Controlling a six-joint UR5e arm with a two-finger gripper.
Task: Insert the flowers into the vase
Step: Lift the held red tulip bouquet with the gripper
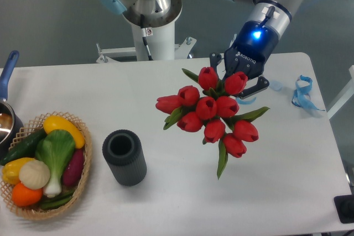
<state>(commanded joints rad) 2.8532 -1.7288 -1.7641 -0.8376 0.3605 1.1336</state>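
The flowers (209,110) are a bunch of red closed tulip buds with green leaves, held up above the middle-right of the white table (182,192). My gripper (237,81) is shut on the stems behind the buds, with the buds pointing toward the camera and to the left. The stems are hidden by the buds. The vase (124,156) is a short dark ribbed cylinder standing upright on the table at the lower left of the bunch, with its mouth open and empty. The bunch is well to the right of the vase and apart from it.
A woven wicker basket (81,182) with plastic vegetables stands at the left front edge. A pot with a blue handle (9,70) is at the far left. A blue ribbon (303,93) lies at the right. The robot base (149,31) stands behind the table.
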